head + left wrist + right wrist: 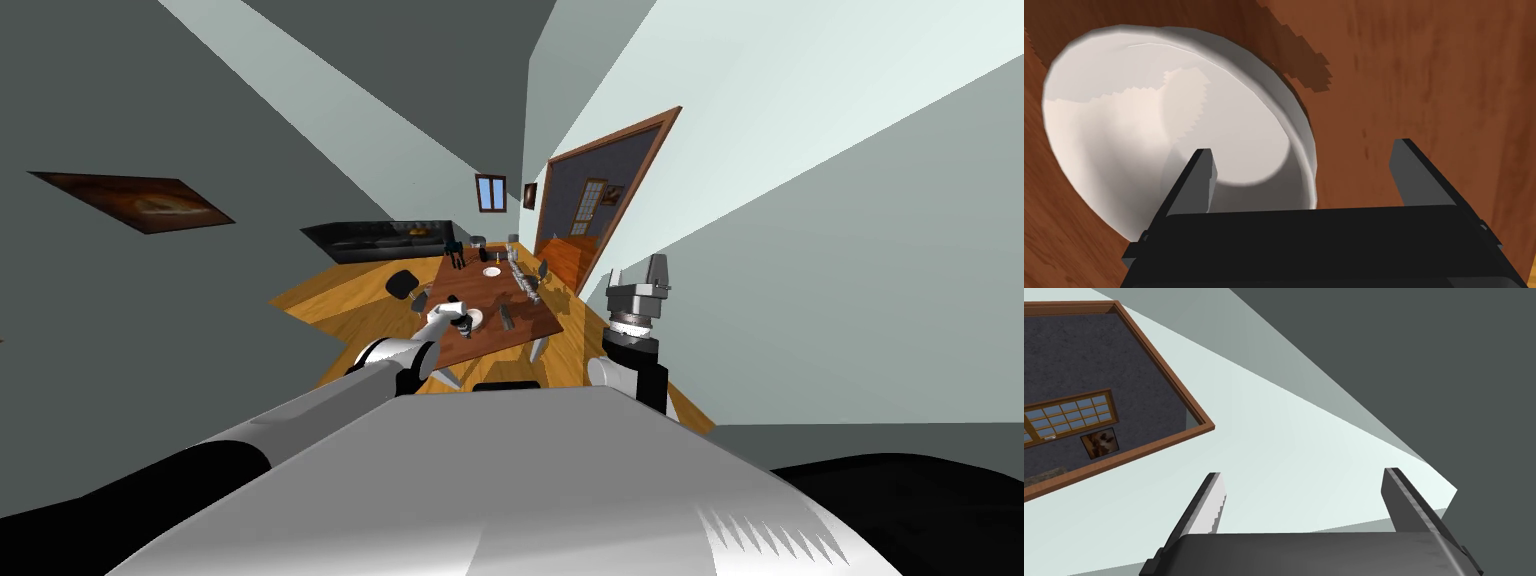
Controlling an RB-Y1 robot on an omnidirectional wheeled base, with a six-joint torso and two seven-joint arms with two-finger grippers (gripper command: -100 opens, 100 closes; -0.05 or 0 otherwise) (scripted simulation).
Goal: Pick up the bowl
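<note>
Left jaws, wide open and empty, straddle the rim of the white bowl on the brown worktop, so the grasp is lined up and closing on that rim seems next; right jaws, raised aside, gape empty.

- This is a home: one open room for living and dining.
- A long brown wooden dining table stands in the middle, with dark chairs at its sides.
- Dishes lie on it: a white bowl at the near end and a white plate farther along.
- A black sofa stands beyond the table.
- The floor is of light wood.
- A painting hangs on the grey wall, and a small window is in the far wall.
- A wood-framed doorway opens to another room.
</note>
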